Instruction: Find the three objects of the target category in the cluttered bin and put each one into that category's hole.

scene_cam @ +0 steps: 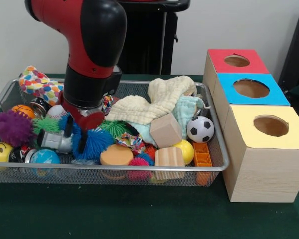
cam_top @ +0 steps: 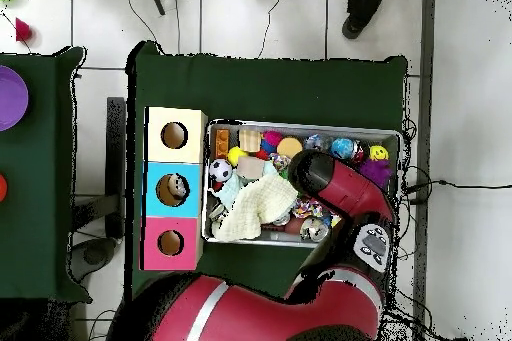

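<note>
My gripper (scene_cam: pixel 75 138) reaches down into the left half of the wire bin (scene_cam: pixel 139 169). Its two dark fingers (scene_cam: pixel 68 131) stand apart, open, pressed into a blue spiky ball (scene_cam: pixel 94 143) with nothing clamped. Around it lie a purple spiky ball (scene_cam: pixel 11 128), a green spiky ball (scene_cam: pixel 112 128), a soccer ball (scene_cam: pixel 200 129), a yellow ball (scene_cam: pixel 185 151), a wooden cube (scene_cam: pixel 165 130) and a striped wooden block (scene_cam: pixel 169 158). Cream cloths (scene_cam: pixel 154 102) cover the back middle. In the overhead view the arm (cam_top: pixel 330 182) hides the gripper.
Three boxes with round holes stand in a row beside the bin: red top (scene_cam: pixel 236 60), blue top (scene_cam: pixel 250 88), yellow top (scene_cam: pixel 269 125). An orange disc (scene_cam: pixel 116 155), an orange brick (scene_cam: pixel 202 155) and a smiley ball (scene_cam: pixel 0 152) lie near the front rim. A person's shoe (cam_top: pixel 358 17) shows beyond the table.
</note>
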Tool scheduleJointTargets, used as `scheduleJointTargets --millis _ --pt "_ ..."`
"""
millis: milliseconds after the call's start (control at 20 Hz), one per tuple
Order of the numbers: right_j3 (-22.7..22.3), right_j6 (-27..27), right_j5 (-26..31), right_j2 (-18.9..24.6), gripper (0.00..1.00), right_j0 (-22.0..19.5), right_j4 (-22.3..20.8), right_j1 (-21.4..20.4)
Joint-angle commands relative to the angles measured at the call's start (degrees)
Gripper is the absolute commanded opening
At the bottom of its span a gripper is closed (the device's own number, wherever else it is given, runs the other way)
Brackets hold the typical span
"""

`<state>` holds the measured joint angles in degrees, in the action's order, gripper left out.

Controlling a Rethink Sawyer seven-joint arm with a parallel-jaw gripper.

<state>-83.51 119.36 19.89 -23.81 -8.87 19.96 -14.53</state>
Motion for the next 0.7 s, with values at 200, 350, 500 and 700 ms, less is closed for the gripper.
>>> scheduleJointTargets --millis 200,350,500,700 --pt "3.0 9.0 11.8 0.0 1.00 0.2 -0.3 3.6" --pt "2.2 9.2 11.1 0.5 1.00 0.2 -0.1 3.1" --pt "0.6 8.9 8.2 2.2 1.00 -0.6 0.4 2.1" --pt "-1.8 7.7 1.6 6.9 1.00 -3.4 1.2 0.5"
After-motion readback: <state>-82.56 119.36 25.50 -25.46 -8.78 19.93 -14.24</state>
